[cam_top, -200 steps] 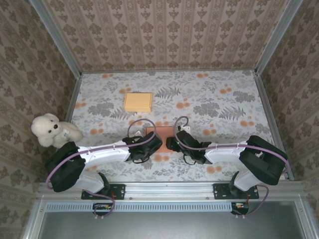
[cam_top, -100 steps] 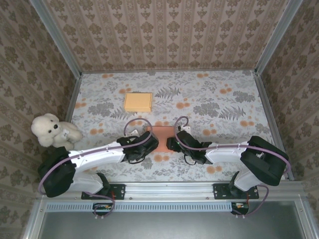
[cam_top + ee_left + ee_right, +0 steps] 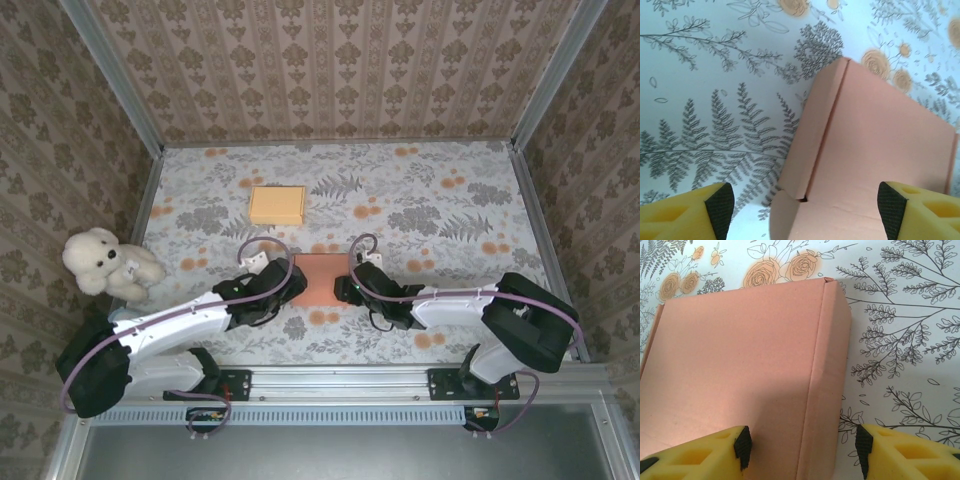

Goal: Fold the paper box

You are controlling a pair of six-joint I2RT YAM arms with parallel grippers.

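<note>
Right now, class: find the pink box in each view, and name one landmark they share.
Top external: box, just below centre.
Left wrist: box, right of centre.
Right wrist: box, left and centre.
Shared landmark: the flowered cloth under it.

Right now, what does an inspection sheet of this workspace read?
Surface: floral table, flat.
Job's things: pink paper box lying flat between the arms.
Clutter: yellow box farther back; teddy bear at the left edge.
Grippers: left gripper open, straddling one edge of the pink paper box; right gripper open, straddling the opposite edge.
Cables: purple cables looping above both wrists.
Surroundings: patterned walls, metal rail in front.
</note>
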